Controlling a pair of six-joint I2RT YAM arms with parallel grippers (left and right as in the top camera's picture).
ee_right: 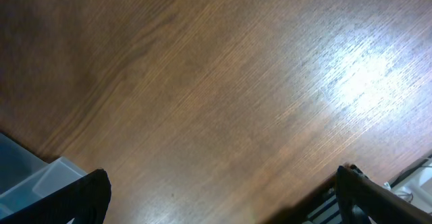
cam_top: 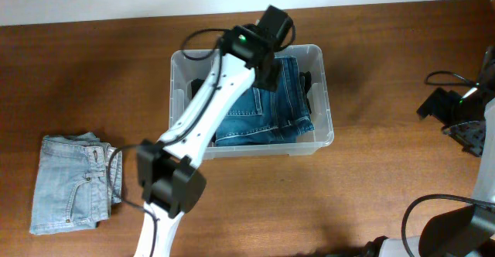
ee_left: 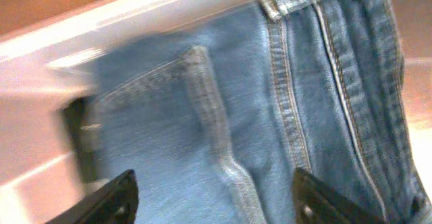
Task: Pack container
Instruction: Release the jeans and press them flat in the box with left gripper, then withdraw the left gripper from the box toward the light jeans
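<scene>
Your left claw (ee_left: 214, 197) hangs spread above the dark jeans (cam_top: 261, 119) in the container (cam_top: 271, 149); your right claw (ee_right: 223, 198) stands spread over the desk (ee_right: 202, 82).

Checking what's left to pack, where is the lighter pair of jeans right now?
In the overhead view, the light-wash jeans lie folded on the table at the far left, outside and left of the container.
</scene>
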